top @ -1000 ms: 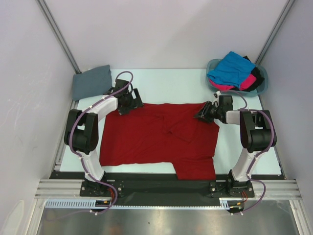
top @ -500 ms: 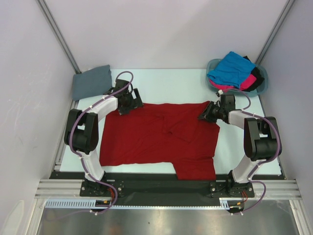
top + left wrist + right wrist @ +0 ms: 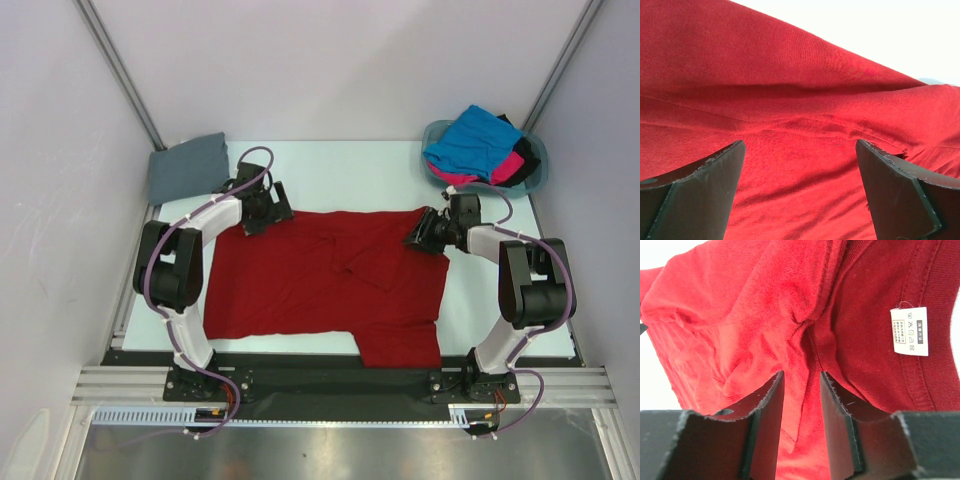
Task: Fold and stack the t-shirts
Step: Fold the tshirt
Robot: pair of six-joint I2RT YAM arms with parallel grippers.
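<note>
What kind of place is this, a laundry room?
Probably a robot test booth rather than a laundry: two robot arms bolted at the edge of a pale table, plain white walls closing it in, and a red t-shirt spread on it near a teal basket of more shirts.

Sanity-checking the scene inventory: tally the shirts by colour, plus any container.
Red t-shirt: 1, spread on the table
Grey t-shirt: 1, folded, far left
Blue t-shirt: 1, on top in the basket
Pink t-shirt: 1, in the basket
Black t-shirt: 1, in the basket
Teal basket: 1
Total: 6 (5 shirts, 1 basket)
</note>
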